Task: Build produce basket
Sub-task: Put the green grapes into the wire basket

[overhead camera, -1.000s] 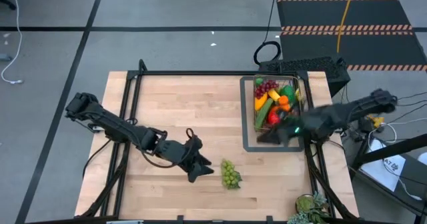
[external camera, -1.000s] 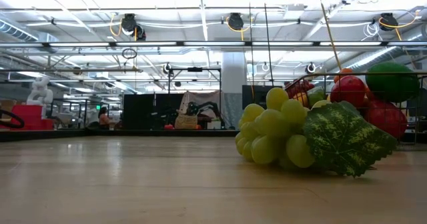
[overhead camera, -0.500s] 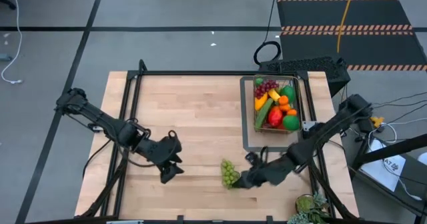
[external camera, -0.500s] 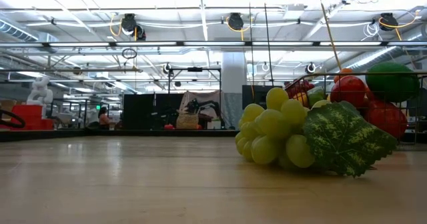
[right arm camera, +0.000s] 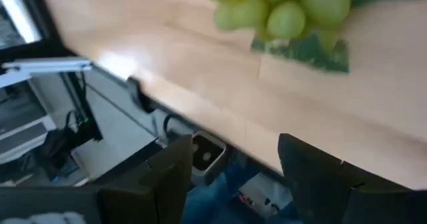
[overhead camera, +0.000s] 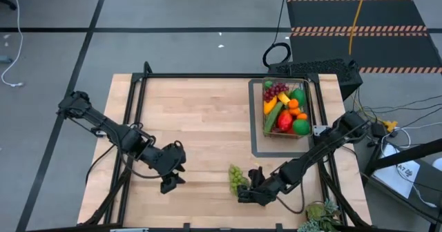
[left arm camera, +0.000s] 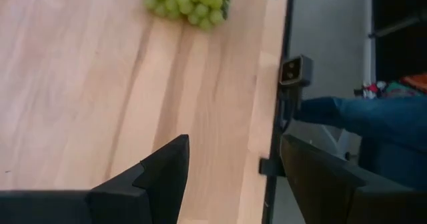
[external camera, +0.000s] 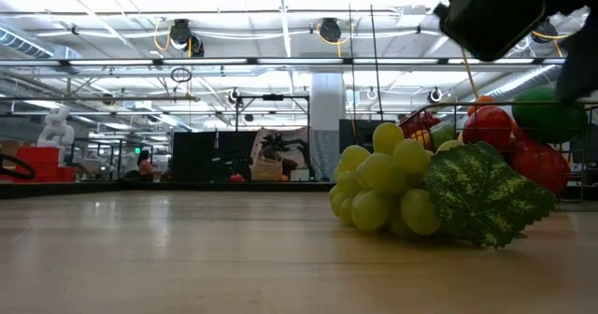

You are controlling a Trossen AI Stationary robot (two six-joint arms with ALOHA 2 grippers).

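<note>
Near the front edge of the wooden table (overhead camera: 193, 114), one bunch of green grapes (overhead camera: 238, 179) lies loose on the boards with a single cloth leaf (external camera: 486, 194) at its side. Just beside it, toward the table's front right, the right gripper (overhead camera: 248, 195) hangs low at the end of its outstretched arm, its two fingers spread with a clear gap between them and grasping nothing; its wrist camera looks past those fingers at the grapes and the leaf, which lie apart from the fingers. To the left, well apart from the grapes, the left gripper (overhead camera: 168, 184) hovers over bare wood, its two fingers likewise parted and empty.

Farther back, at the right rear of the table, one small wire basket (overhead camera: 309, 111) sits inside a flat dark tray frame (overhead camera: 254, 121). It is packed with toy produce: one bunch of purple grapes (overhead camera: 275, 90), one cucumber (overhead camera: 271, 117), one red apple (overhead camera: 283, 121), round green pieces (overhead camera: 300, 127), and orange pieces (overhead camera: 294, 104) whose number cannot be counted. From table level, the basket's load rises behind the green grapes.

Beyond the table, a large hall with overhead lights fills the background, and a blue sleeve (left arm camera: 353, 114) shows past the table edge in the left wrist view.
</note>
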